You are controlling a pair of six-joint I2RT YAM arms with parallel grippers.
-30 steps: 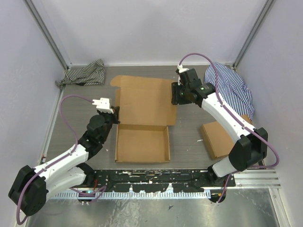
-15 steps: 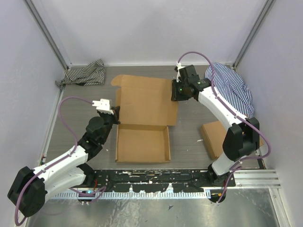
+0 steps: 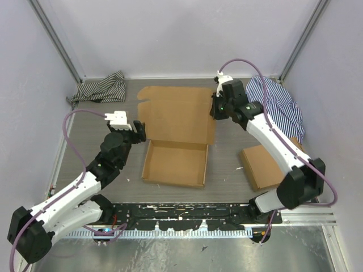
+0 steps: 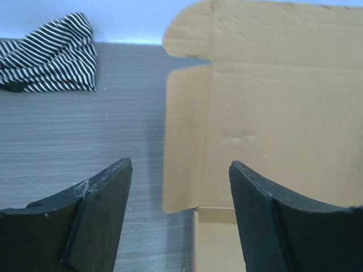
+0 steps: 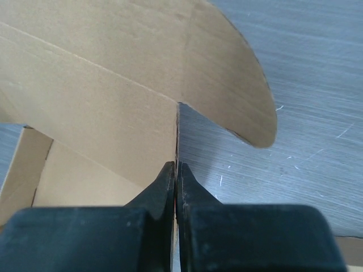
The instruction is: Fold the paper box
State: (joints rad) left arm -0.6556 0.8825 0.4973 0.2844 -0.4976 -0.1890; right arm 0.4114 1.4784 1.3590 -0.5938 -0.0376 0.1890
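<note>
The paper box (image 3: 174,164) lies mid-table, a shallow brown tray with its big lid panel (image 3: 177,112) reaching toward the back and lifted at its right edge. My right gripper (image 3: 215,111) is shut on the thin right edge of that lid; in the right wrist view the jaws (image 5: 176,170) pinch the cardboard edge of the paper box (image 5: 102,85) beside a rounded tab (image 5: 238,102). My left gripper (image 3: 138,131) stands open just left of the tray's back corner. In the left wrist view only the table and the edge of the paper box (image 4: 272,102) show between the left gripper's (image 4: 178,170) fingers.
A black-and-white striped cloth (image 3: 101,88) lies at the back left, also seen in the left wrist view (image 4: 51,59). A blue-striped cloth (image 3: 278,105) is heaped at the back right. A second brown cardboard box (image 3: 264,167) sits at the right, under my right arm.
My left gripper has opened and pulled back left off the box. My right gripper has shut on the lid's right edge and raised it. The box has shifted slightly right.
</note>
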